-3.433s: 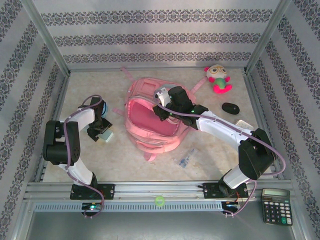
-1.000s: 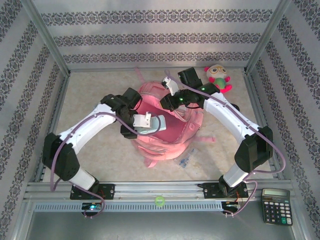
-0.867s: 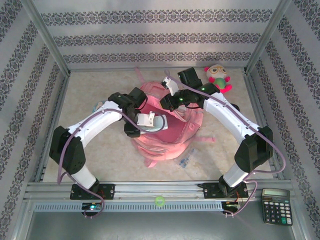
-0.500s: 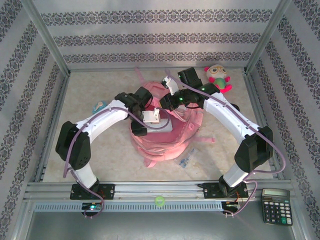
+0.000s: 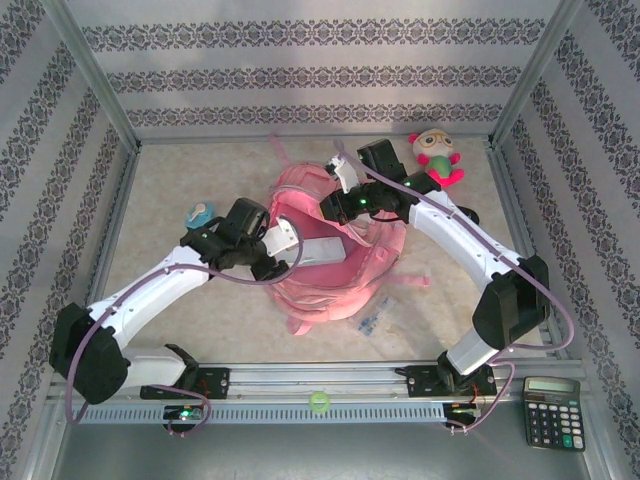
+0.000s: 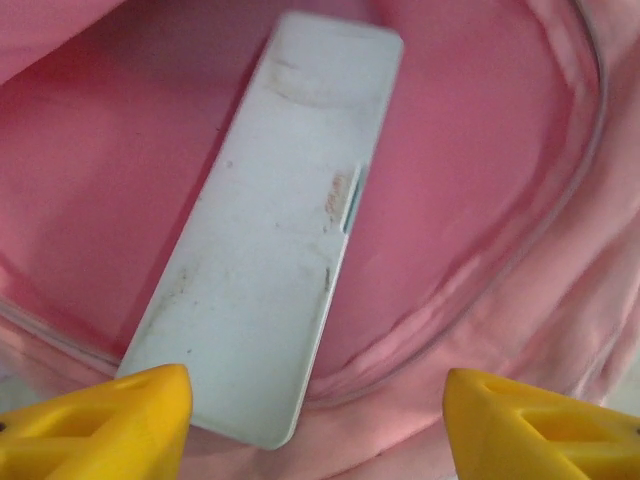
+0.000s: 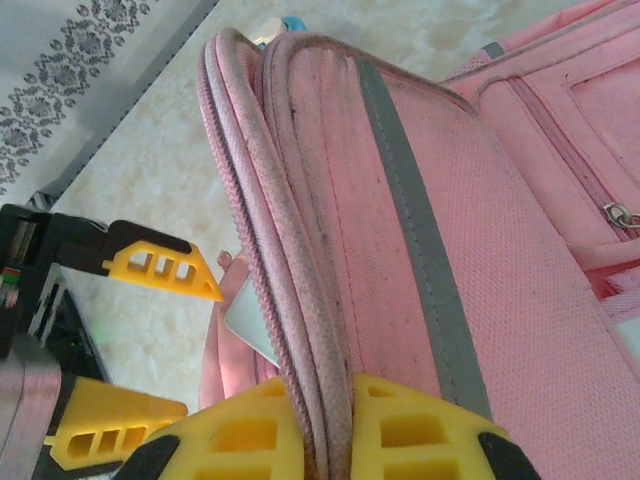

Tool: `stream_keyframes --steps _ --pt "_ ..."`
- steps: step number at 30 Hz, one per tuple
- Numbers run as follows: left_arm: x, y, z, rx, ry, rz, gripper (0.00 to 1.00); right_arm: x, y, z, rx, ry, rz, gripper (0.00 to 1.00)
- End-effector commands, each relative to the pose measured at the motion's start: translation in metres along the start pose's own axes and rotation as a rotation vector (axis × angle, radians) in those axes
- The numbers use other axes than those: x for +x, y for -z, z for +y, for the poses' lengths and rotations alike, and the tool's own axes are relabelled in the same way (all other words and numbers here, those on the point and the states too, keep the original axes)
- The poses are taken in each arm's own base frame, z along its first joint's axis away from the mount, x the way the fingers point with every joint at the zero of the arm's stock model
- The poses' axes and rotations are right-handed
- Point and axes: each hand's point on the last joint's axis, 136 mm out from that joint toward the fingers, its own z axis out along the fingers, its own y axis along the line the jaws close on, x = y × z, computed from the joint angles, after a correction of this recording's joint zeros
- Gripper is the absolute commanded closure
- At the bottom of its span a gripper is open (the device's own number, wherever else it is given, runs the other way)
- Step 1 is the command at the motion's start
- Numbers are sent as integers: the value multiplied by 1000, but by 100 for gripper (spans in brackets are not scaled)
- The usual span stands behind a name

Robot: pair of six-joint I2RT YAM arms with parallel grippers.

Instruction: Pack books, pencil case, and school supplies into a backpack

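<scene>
The pink backpack [image 5: 330, 290] lies open mid-table. A pale, flat rectangular pencil case [image 5: 322, 250] rests slanted inside its opening [image 6: 280, 270], one end over the near rim. My left gripper [image 5: 284, 244] is open just left of it, yellow fingertips [image 6: 120, 415] wide apart and holding nothing. My right gripper [image 5: 338, 198] is shut on the backpack's zip-edged flap [image 7: 330, 300] and holds it up. A clear packet with bluish contents [image 5: 370, 320] lies in front of the backpack. A small teal-and-white piece [image 5: 198, 212] sits at the left. The books are out of view.
A pink-and-green plush toy [image 5: 437, 155] lies at the back right. A black calculator [image 5: 552, 412] sits beyond the front rail at the right. A small green ring [image 5: 319, 402] lies on the rail. Metal frame posts and patterned walls close in the table.
My left gripper has drawn back to the left rim of the backpack and let go of the pencil case, which now lies in the opening. The right gripper still holds the flap.
</scene>
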Motion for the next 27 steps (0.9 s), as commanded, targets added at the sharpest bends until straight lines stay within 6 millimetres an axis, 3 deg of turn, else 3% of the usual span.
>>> stream_keyframes --steps 1,7,14,19,27 --pt "-24 3 19 -81 360 -166 34 -22 21 25 -55 12 -103 99" --pt "5 1 16 -136 524 -122 31 -26 21 26 -64 10 -110 99" --pt "20 -29 11 -85 563 -53 33 -29 22 28 -69 19 -116 99" --pt "1 -47 12 -33 546 -109 42 -29 21 31 -91 14 -118 100" --pt "-37 -80 20 15 487 -204 39 -34 18 33 -120 10 -130 100"
